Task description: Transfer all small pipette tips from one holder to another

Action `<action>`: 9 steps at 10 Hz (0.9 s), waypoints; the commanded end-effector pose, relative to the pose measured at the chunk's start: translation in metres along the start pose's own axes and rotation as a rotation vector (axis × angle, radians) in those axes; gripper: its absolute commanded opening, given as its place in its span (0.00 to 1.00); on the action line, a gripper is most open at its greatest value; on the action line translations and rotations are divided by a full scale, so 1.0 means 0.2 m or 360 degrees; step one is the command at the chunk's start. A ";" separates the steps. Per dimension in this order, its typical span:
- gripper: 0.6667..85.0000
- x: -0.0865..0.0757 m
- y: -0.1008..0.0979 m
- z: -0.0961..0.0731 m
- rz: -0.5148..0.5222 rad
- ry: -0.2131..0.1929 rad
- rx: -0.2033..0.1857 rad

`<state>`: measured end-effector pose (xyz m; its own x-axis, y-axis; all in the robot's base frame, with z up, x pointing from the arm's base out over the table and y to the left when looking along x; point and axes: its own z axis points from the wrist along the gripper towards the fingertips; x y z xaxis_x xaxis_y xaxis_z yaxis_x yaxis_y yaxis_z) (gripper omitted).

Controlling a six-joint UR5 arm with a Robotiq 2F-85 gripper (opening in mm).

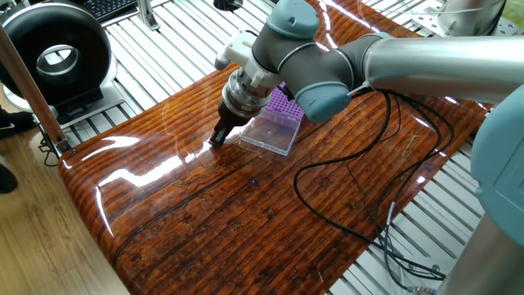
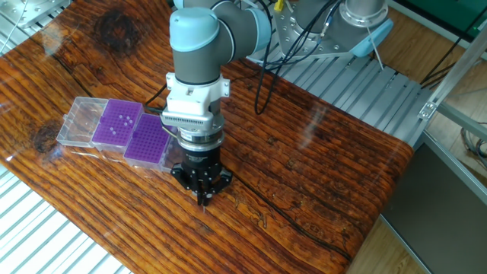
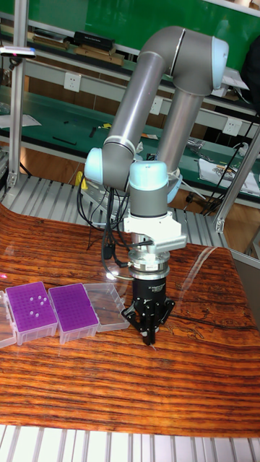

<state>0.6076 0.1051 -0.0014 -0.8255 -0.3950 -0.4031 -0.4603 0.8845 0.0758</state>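
Pointing down at a slant, the tool [image 2: 203, 197] hangs just above the bare wooden tabletop [image 2: 304, 190], its fingers drawn together to a point (whether anything tiny sits between them cannot be told). Beside it lie the two purple racks: the nearer rack [image 2: 147, 139] and, beyond it, the farther rack [image 2: 116, 122] holding a few tips.

**Gripper low beside clear box**

Gripper [image 1: 219, 138] pointed down at wooden table [image 1: 246, 221], fingertips together, just left of clear box [image 1: 270, 133]. 1 purple rack [image 1: 285, 105] partly hidden behind arm [image 1: 344, 61]. Black cable [image 1: 360, 197] trailed across table.
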 end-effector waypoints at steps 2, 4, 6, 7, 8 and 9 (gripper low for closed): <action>0.11 0.00 -0.03 -0.01 0.0064 0.0001 0.0025; 0.09 0.01 -0.04 -0.01 0.0092 0.0011 0.0046; 0.01 0.00 -0.04 -0.01 0.0141 0.0029 0.0098; 0.01 0.00 -0.02 -0.01 0.0158 0.0032 0.0111; 0.01 -0.01 -0.03 0.00 0.0158 0.0029 0.0121; 0.01 -0.01 -0.03 -0.01 0.0158 0.0033 0.0131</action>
<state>0.6091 0.1000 -0.0022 -0.8637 -0.3334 -0.3779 -0.3765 0.9254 0.0442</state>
